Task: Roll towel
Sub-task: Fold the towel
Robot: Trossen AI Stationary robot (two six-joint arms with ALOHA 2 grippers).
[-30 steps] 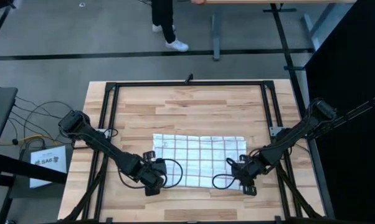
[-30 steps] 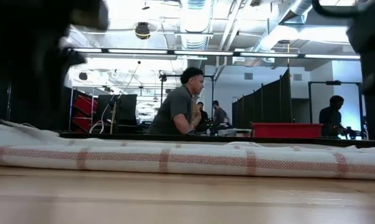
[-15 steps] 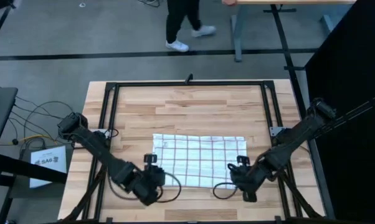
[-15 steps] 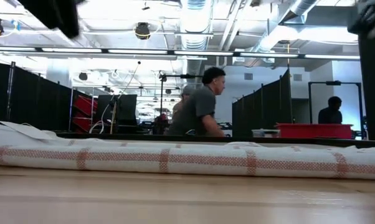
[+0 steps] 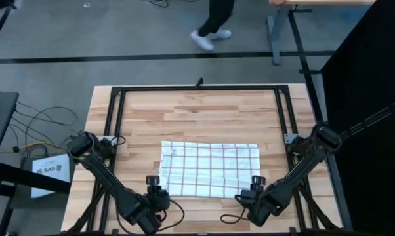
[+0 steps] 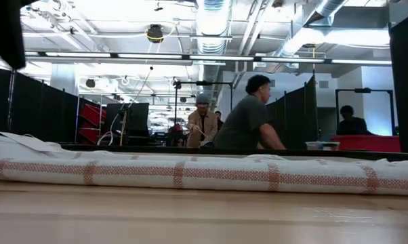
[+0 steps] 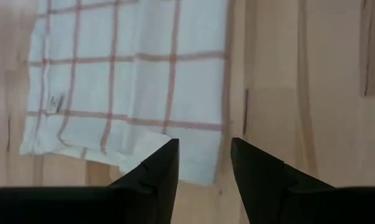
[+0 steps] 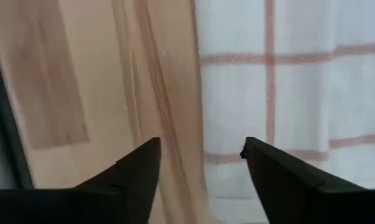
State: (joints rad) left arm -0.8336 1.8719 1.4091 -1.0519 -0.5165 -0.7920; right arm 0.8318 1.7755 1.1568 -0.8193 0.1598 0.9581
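The towel (image 5: 210, 169), white with a thin grid check, lies spread on the wooden table. In the low view its near edge (image 6: 190, 173) shows as a low thick roll resting on the wood. My left gripper (image 5: 153, 185) hovers open above the towel's near left corner (image 7: 194, 162), touching nothing. My right gripper (image 5: 255, 185) hovers open above the towel's right edge (image 8: 203, 124) near its near corner, also touching nothing. The low view shows only dark parts of the arms at its upper corners.
A black metal frame (image 5: 197, 87) runs around the table top. Bare wood (image 5: 204, 115) lies beyond the towel's far edge. Cables (image 5: 178, 210) trail by the near edge. People (image 6: 248, 122) stand in the room behind the table.
Both grippers have drawn back from the towel's near corners toward the table's near edge and risen, mostly leaving the low view. The towel has stayed put, its near edge still rolled.
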